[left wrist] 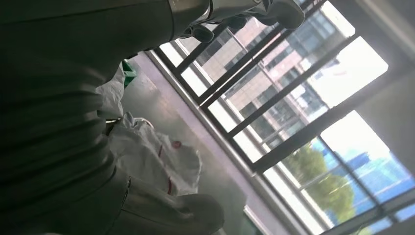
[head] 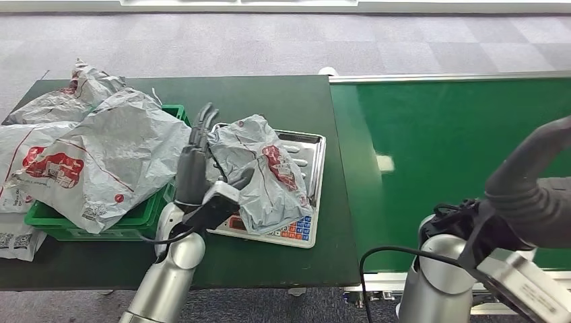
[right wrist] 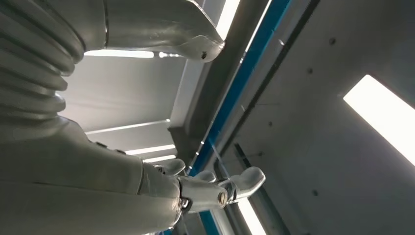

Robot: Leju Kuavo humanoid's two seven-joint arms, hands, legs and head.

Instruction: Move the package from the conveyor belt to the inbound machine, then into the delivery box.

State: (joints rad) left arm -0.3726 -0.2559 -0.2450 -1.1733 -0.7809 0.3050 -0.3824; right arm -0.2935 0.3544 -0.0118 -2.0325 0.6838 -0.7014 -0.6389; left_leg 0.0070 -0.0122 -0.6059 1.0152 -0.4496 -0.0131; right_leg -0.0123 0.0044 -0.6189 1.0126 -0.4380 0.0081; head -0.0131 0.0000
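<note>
Grey package, left hand touching, fingers extended

left hand extended forward, fingers straight — right hand palm up, fingers loosely apart.

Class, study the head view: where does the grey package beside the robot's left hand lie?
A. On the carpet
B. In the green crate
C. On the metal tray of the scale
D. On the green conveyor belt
C: the grey package rests on the metal tray, by the left hand.
</note>
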